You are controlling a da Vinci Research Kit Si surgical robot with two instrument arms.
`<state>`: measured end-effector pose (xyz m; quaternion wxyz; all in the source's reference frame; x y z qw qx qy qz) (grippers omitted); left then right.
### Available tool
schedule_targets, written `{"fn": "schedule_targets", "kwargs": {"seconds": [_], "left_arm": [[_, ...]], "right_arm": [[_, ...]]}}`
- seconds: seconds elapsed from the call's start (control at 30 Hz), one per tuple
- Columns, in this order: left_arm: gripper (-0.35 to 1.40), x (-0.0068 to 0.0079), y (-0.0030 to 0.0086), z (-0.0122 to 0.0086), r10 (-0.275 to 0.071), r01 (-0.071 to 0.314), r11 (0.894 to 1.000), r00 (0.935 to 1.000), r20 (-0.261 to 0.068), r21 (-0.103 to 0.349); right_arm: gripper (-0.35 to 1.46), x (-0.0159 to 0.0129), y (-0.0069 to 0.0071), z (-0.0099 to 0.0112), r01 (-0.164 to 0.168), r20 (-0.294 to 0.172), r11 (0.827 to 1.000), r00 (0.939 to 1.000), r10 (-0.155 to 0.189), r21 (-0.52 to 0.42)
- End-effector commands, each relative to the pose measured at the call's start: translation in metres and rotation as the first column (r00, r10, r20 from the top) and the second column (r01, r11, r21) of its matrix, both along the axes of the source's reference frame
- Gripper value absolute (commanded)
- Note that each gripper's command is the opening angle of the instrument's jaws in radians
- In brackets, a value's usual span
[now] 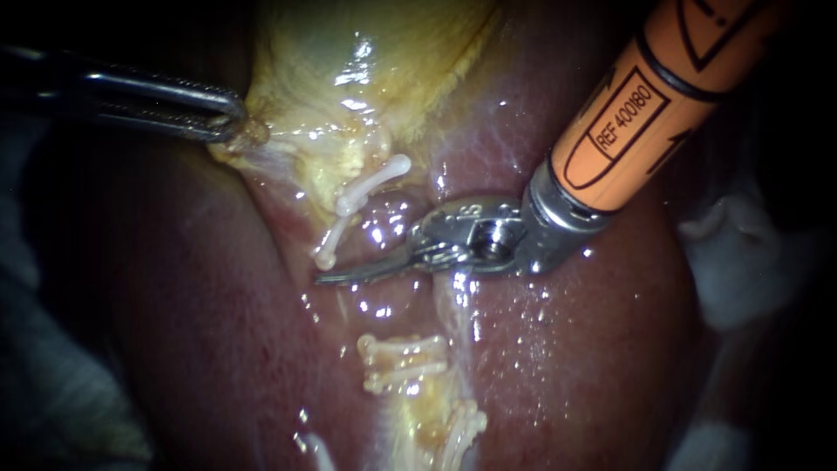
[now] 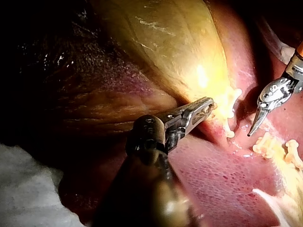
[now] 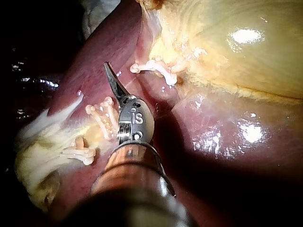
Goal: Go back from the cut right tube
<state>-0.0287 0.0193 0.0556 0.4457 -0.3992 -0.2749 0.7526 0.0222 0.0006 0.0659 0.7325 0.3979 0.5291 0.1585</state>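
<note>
I am watching my right instrument (image 1: 324,278). Its two blades are lying together with nothing between them, flat over the liver (image 1: 593,349). They are sitting in the gap of the cut tube (image 1: 425,397), which is running from the gallbladder (image 1: 366,52) down the middle of the liver. I cannot tell whether this is the right tube. The blades are crossing the tube's line nearly square, with the tips pointing toward the liver's left edge and the shaft leaving toward its upper right. As I judge it, going back means sliding out along that shaft line, away from both stumps.

I am counting two clips (image 1: 375,177) on the gallbladder side of the gap, just beside the blades. Beyond the gap there are two more (image 1: 401,345), then at least two others farther down.

My left instrument (image 1: 234,129) is well apart from the gap. Its jaws are clamping a fold of the gallbladder at its narrow end and holding it toward the liver's left edge. The right instrument is much the nearer of the two to the cut.
</note>
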Motion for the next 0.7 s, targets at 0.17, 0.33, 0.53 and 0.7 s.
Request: {"fn": "schedule_targets", "kwargs": {"seconds": [0.17,0.33,0.53,0.7], "left_arm": [[-0.35,0.0000,0.0000,0.0000,0.000,0.000,1.000,1.0000,0.000,0.000],[-0.35,0.0000,0.0000,0.0000,0.001,-0.001,1.000,1.0000,0.001,0.000],[-0.35,0.0000,0.0000,0.0001,0.001,-0.001,1.000,1.0000,0.001,0.000],[-0.35,0.0001,0.0002,0.0003,0.002,-0.002,1.000,1.0000,0.001,0.000]], "right_arm": [[0.57,0.0004,-0.0005,-0.0005,-0.025,-0.035,1.000,0.9991,0.026,0.011],[1.16,0.0015,-0.0010,-0.0010,-0.031,-0.036,0.999,0.9988,0.032,0.017],[1.21,0.0015,-0.0013,-0.0013,-0.048,-0.040,0.999,0.9980,0.048,-0.010],[1.33,-0.0002,-0.0017,-0.0020,-0.140,-0.020,0.985,0.9901,0.139,-0.101]]}}
